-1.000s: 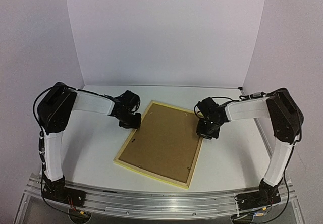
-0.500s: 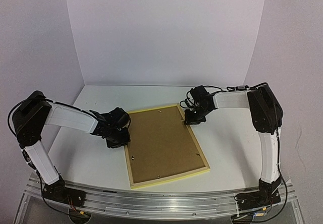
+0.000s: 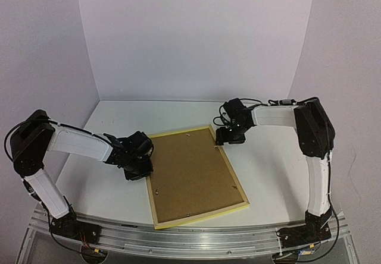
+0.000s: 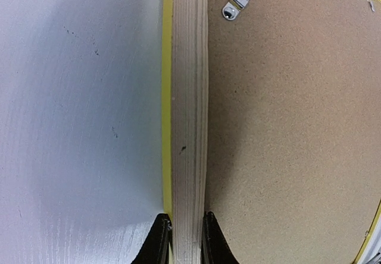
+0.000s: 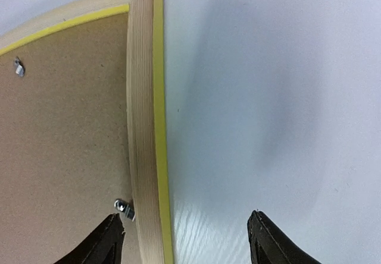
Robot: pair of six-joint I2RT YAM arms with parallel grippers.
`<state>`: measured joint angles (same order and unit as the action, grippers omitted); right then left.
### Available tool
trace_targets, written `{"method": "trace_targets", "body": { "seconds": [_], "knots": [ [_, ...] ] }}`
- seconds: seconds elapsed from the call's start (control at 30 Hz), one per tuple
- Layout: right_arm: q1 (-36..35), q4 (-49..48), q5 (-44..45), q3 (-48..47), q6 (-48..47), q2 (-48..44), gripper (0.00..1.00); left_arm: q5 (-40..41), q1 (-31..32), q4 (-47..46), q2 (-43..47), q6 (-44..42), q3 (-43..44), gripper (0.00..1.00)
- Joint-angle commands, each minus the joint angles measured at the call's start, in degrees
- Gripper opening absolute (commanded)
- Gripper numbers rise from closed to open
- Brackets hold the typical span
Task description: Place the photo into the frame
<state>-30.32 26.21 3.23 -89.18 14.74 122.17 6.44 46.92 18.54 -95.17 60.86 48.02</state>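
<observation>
The frame point(image 3: 202, 216) lies face down on the table, its pale wood back and thin yellow edge showing around a brown backing board point(image 3: 193, 172). My left gripper point(image 3: 143, 172) is shut on the frame's left rail point(image 4: 189, 97), one finger on each side of the wood. My right gripper point(image 3: 221, 139) is open at the far right corner. Its jaws straddle the right rail point(image 5: 143, 97) without touching it, one over the backing board and one over the table. The photo is not visible in any view.
Small metal clips point(image 4: 236, 7) point(image 5: 124, 207) hold the backing board in along the rails. White walls close the table on the left, back and right. A metal rail point(image 3: 190, 240) runs along the near edge by the arm bases.
The frame has swung round on the table with both grippers on it, its far end moving left. The right gripper has since opened and let go of the right rail; the left stays shut.
</observation>
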Motion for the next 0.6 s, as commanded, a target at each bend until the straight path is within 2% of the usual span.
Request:
{"method": "trace_targets", "body": {
  "seconds": [0.0, 0.17, 0.23, 0.47, 0.57],
  "knots": [
    [-1.60, 1.42, -0.42, 0.96, 7.18, -10.18, 0.67, -6.27, 0.89, 1.02, 0.29, 2.00, -3.12, 0.00],
    [-8.16, 0.89, -12.52, 0.76, 7.48, -9.80, 0.58, -7.87, 0.86, -0.43, 0.31, 3.32, -3.53, 0.00],
    [-11.58, 0.70, -16.88, -0.01, 10.40, -7.81, 0.52, -8.59, 0.89, -0.95, 0.16, 4.00, -3.65, 0.00],
    [-21.25, -0.38, -24.37, -3.35, 18.27, -0.19, 0.29, -9.47, 0.90, -1.19, 1.38, 7.21, -4.99, 0.00],
    [-23.47, -0.84, -25.45, -4.48, 19.25, 1.74, 0.25, -10.10, 0.91, -1.76, 2.14, 7.60, -5.86, 0.00]
  ]
}}
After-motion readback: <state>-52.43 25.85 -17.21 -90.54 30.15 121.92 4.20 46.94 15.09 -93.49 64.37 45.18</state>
